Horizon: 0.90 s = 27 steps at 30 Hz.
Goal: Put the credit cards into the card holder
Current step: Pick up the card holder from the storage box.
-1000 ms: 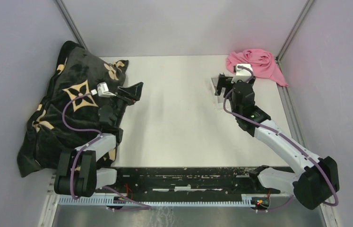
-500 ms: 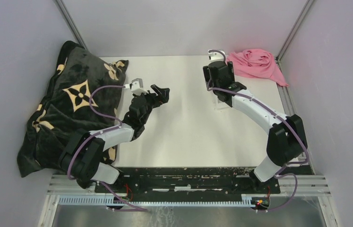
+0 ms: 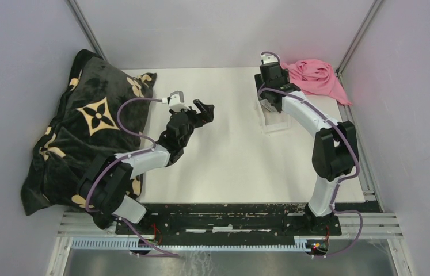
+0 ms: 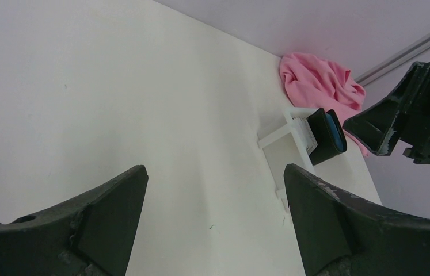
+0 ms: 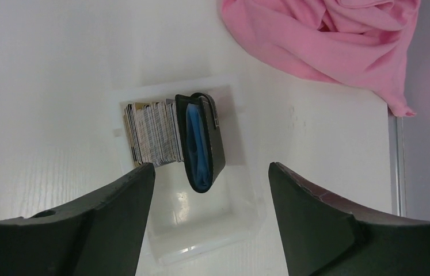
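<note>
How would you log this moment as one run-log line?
left gripper open, empty | right gripper open above clear tray | credit cards upright beside card holder in tray

Right wrist view: tray (image 5: 201, 230) at centre on tabletop (image 5: 45, 86), holding cards (image 5: 152, 133) left, against holder (image 5: 204, 144) right; cloth (image 5: 327, 40) upper right. Top view: blanket (image 3: 86, 126) at left.

Bright, even, diffuse light; faint soft shadows on the white counter (image 3: 229, 161); close-up fingers (image 5: 86, 230) look slightly soft.
</note>
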Available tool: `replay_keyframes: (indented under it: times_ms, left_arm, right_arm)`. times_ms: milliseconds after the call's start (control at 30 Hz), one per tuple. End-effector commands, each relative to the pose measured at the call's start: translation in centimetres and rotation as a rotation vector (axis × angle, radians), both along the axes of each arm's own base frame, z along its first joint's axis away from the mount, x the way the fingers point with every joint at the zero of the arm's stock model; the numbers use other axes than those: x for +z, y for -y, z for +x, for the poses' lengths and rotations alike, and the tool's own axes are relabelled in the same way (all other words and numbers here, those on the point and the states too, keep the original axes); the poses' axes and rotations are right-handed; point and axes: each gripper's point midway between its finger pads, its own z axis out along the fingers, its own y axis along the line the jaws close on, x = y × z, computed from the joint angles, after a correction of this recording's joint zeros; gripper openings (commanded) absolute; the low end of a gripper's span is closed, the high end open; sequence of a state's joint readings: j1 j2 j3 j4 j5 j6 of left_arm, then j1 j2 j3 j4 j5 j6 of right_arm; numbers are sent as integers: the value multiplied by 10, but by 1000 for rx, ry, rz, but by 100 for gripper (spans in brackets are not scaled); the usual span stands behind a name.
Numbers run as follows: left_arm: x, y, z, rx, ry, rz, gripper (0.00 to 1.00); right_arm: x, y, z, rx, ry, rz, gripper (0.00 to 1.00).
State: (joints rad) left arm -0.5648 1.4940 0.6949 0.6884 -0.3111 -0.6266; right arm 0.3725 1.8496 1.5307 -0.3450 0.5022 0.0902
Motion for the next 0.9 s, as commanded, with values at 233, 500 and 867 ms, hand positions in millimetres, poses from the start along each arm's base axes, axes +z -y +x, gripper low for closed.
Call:
replay_keyframes:
  times_ms: [233, 500, 867]
  left_arm:
    - [9, 19, 13, -22, 27, 36, 96]
    - [0, 25, 15, -35, 10, 41, 95]
    - [-8, 30, 18, -42, 0, 37, 94]
  right_arm:
    - [-17, -3, 23, 27, -70, 35, 79]
    - [-29, 6, 29, 20, -108, 43, 72]
    - [-41, 13, 36, 31, -158, 52, 50]
